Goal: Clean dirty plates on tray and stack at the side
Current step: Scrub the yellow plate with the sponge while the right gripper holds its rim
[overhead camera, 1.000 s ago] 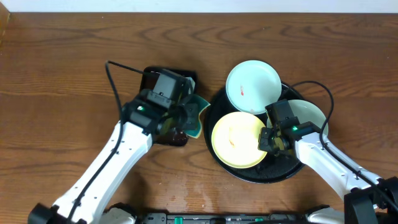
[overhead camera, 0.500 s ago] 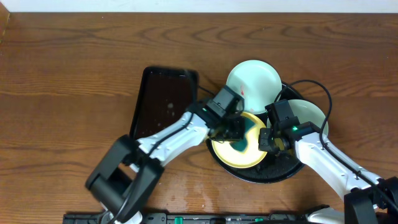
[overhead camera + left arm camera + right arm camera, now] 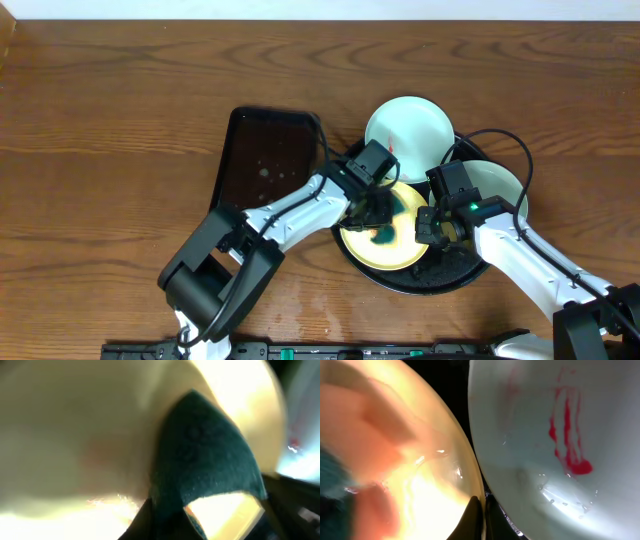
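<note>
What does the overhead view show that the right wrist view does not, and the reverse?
Only overhead: the rectangular black tray, the wooden table and a second mint-white plate under the right arm. Only right wrist: the red smear as separate streaks, and droplets below them. Both: the yellow plate, the teal cloth on it, and the smeared mint-white plate.

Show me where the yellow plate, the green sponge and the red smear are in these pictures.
yellow plate (image 3: 400, 250), overhead view, bare lower-right face
green sponge (image 3: 200, 465), left wrist view, its middle
red smear (image 3: 579, 466), right wrist view, thick lower end
</note>
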